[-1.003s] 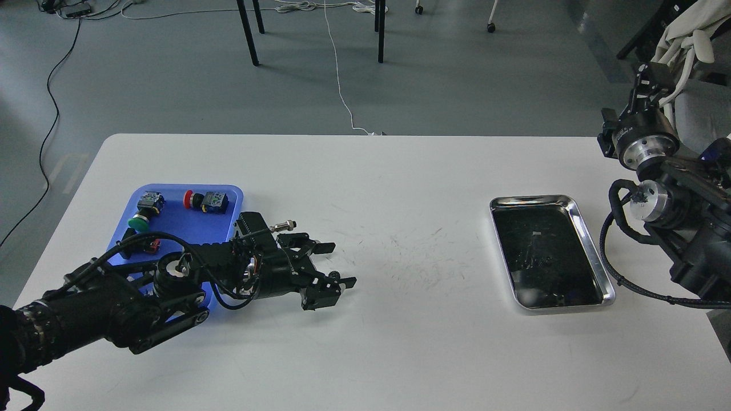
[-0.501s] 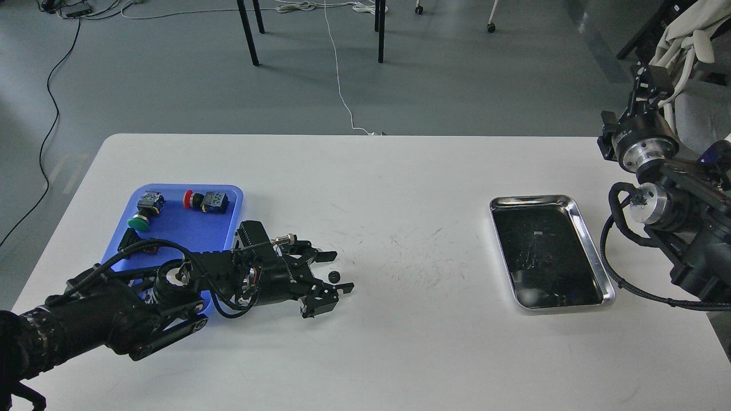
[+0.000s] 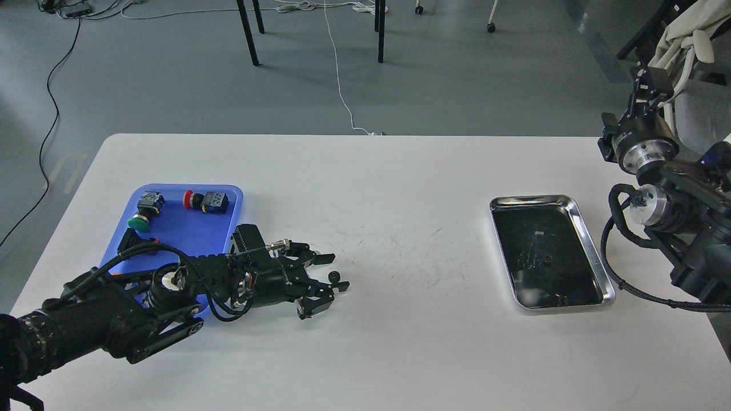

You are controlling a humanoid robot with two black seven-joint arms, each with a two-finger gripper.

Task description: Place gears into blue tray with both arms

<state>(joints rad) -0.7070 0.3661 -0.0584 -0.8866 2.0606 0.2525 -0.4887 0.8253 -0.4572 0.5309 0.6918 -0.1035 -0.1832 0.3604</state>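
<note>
- Writing: none can be read on any object at this size.
- Blue tray (image 3: 171,228) sits at the table's left; inside lie a green-capped switch (image 3: 143,214) and a red-capped switch (image 3: 205,201), apart from each other, with another part half hidden by the arm.
- Left gripper (image 3: 331,279) lies low over the white table (image 3: 365,342), just right of the tray, its fingers spread narrowly around a tiny black gear (image 3: 334,277); whether they touch it cannot be told.
- Against half a second ago, this gripper has pulled slightly back and its fingers have closed in on the gear.
- Silver tray (image 3: 594,251) stands well right.
- Right gripper (image 3: 651,80) is raised past the table's right edge; its opening cannot be told.
- Grey floor, cables and chair legs lie beyond.
</note>
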